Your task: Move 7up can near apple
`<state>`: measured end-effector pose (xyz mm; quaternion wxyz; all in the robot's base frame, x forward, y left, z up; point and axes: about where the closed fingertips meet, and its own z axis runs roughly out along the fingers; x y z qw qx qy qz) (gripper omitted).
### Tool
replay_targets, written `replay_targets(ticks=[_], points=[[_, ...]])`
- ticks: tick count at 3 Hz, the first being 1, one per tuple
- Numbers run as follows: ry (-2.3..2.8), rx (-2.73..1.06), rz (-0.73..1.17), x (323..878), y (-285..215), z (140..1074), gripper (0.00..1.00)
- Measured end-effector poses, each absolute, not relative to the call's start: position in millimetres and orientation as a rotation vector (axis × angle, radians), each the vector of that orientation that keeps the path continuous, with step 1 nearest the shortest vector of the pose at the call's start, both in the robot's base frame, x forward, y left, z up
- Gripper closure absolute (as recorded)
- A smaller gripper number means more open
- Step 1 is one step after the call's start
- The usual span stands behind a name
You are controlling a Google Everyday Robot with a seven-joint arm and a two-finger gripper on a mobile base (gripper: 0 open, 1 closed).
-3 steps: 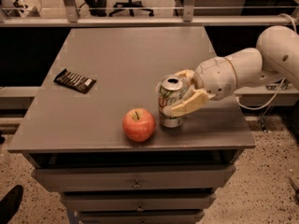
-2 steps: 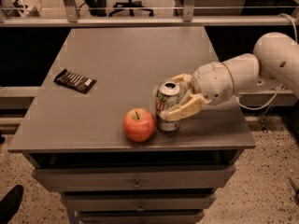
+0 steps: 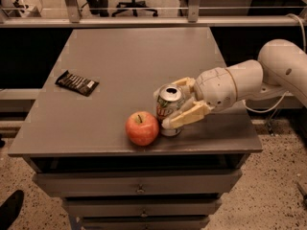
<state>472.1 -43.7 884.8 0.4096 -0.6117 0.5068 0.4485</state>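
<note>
The 7up can stands upright on the grey table near its front edge, silver top up. The red-orange apple sits just to the can's left, almost touching it. My gripper reaches in from the right on a white arm. Its cream fingers are open around the can, one in front and one behind.
A dark snack bar in a wrapper lies at the table's left. Drawers sit under the tabletop. A metal rail runs behind the table, with an office chair beyond it. The table's front edge is close to the can and apple.
My gripper has carried the can a little to the left, closer to the apple. The apple and the snack bar have not moved.
</note>
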Motion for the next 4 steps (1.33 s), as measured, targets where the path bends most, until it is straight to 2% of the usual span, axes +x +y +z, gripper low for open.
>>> replay_targets(ticks=[1,2,4], points=[[1.275,-1.537,1.103,476.4,-47.0,885.3,0.00],[1.307,-1.527,1.009,493.0,-70.2,895.4,0.00],[1.456,-1.414,0.542,548.8,-193.4,968.3,0.00]])
